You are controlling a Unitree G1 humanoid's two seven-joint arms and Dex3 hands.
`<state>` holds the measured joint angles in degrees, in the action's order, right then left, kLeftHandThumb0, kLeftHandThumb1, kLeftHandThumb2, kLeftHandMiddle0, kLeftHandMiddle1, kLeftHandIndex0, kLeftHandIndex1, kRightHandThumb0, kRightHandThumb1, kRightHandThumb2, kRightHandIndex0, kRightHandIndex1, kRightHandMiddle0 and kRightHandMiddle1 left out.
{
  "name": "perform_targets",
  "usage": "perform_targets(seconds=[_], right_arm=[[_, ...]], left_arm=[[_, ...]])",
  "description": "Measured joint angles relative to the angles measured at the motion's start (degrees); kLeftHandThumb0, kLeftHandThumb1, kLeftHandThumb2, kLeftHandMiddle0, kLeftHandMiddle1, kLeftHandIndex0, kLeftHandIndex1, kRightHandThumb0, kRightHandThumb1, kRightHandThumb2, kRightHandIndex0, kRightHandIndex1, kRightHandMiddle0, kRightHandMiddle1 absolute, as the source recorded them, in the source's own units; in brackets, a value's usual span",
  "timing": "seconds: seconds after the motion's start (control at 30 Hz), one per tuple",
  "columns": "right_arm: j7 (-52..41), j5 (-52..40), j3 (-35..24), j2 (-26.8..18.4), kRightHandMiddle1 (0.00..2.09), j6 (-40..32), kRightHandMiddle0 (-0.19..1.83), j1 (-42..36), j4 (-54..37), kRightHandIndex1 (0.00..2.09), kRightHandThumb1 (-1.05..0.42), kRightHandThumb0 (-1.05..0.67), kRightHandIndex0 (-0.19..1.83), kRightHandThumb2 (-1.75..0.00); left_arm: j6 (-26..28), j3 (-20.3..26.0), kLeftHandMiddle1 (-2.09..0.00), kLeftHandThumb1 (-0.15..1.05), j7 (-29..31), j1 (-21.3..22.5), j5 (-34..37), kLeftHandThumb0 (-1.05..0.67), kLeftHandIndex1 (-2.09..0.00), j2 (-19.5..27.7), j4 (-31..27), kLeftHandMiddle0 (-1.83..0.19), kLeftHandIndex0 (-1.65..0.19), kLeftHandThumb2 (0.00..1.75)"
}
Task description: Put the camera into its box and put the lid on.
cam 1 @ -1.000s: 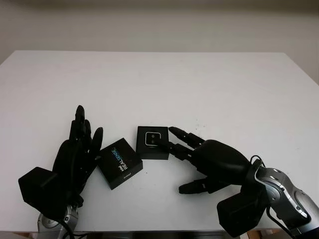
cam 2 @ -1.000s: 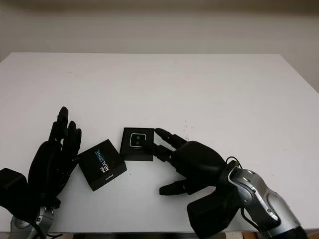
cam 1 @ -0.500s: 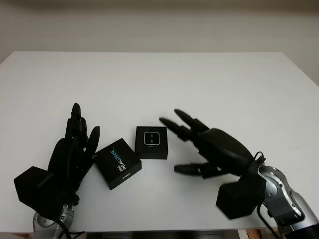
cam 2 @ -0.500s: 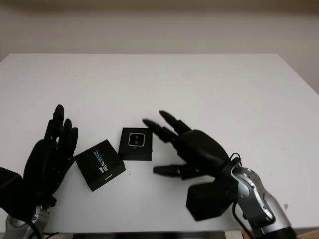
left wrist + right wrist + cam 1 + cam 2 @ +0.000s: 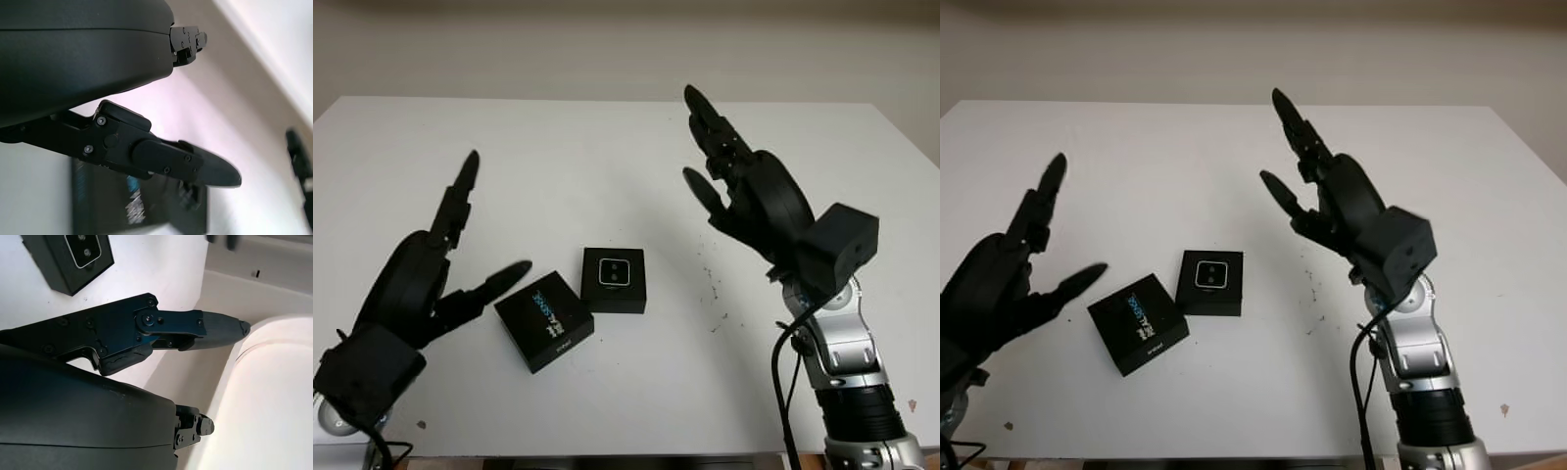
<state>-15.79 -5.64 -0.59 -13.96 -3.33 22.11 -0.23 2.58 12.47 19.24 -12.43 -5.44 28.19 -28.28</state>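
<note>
- The left robot hand point(image 5: 421, 279) hangs raised above the white desk point(image 5: 607, 147), open wide and holding nothing.
- The lid point(image 5: 544, 320), black with "REALSENSE" printed on top, lies flat on the desk just beside and below the left robot hand's thumb, apart from it.
- The box point(image 5: 613, 280) sits touching the lid's far corner, between the two hands, with the camera point(image 5: 612, 271) lying face-up inside it.
- The right robot hand point(image 5: 744, 191) is lifted well above the desk, beyond and to the right of the box, open wide and empty.
</note>
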Motion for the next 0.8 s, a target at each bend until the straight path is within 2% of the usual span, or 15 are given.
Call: perform_targets(seconds=[0.23,0.43,0.63,0.8], right_arm=[[0.67,0.29,0.04,0.97,0.05,-2.2,0.04,-0.01,-0.01,0.09,-1.05,-0.73,-0.01,-0.37],[0.48,-0.07,-0.03,1.04,0.04,-2.62,0.04,0.0,-0.02,0.08,-1.05,-0.72,-0.01,-0.38],[1.56,0.32,-0.03,1.56,0.06,-4.03,0.06,-0.31,-0.91,0.09,-1.05,-0.72,0.01,-0.34],[1.96,0.76,-0.02,1.66,0.06,-3.98,0.06,-1.2,-0.98,0.09,-1.05,-0.7,0.01,-0.34]], left_arm=[[1.36,-3.49,-0.04,0.92,2.11,-1.28,-5.57,-0.87,-0.05,1.35,-2.15,0.12,0.13,0.04],[0.74,-7.63,-0.03,0.89,-0.53,-1.52,-14.0,-0.88,-0.03,0.77,-2.24,0.18,0.17,0.04],[-1.86,-12.03,0.0,0.89,-6.38,-0.46,-24.63,-0.84,0.0,0.48,3.63,0.19,0.19,0.05],[-3.36,-13.79,-0.04,0.87,-7.55,1.4,-27.72,-0.81,-0.01,0.56,6.94,0.15,0.18,0.04]])
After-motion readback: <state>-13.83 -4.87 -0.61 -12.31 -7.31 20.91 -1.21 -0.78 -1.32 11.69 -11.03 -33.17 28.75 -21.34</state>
